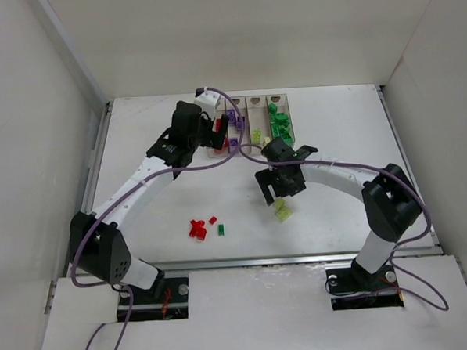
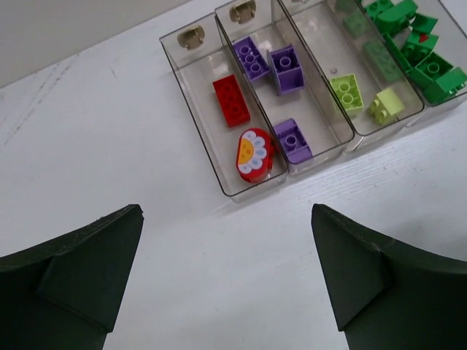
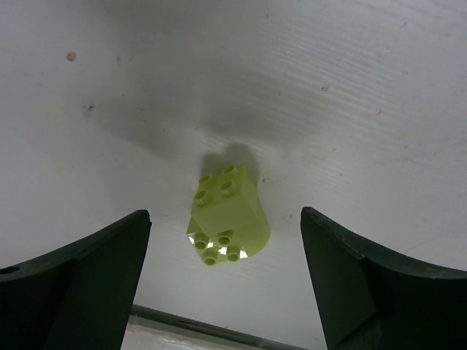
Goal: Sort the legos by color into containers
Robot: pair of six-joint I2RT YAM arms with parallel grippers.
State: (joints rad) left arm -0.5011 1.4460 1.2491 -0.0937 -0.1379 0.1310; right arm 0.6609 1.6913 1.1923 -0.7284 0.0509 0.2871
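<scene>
Four joined clear bins [image 1: 249,105] stand at the back of the table; they also show in the left wrist view [image 2: 206,109]. They hold red [image 2: 231,100], purple [image 2: 284,68], yellow-green [image 2: 347,92] and green [image 2: 430,69] legos in turn. My left gripper [image 2: 226,281] is open and empty above bare table just in front of the red bin. My right gripper [image 3: 226,281] is open above yellow-green legos [image 3: 226,211] on the table, which lie between its fingers, untouched; they also show in the top view [image 1: 283,210]. Loose red legos [image 1: 197,229] and a green one [image 1: 221,230] lie near the front.
White walls enclose the table on three sides. A metal rail [image 1: 246,260] runs along the near edge, close below the loose legos. The left arm's cable [image 1: 217,162] loops over the table's middle.
</scene>
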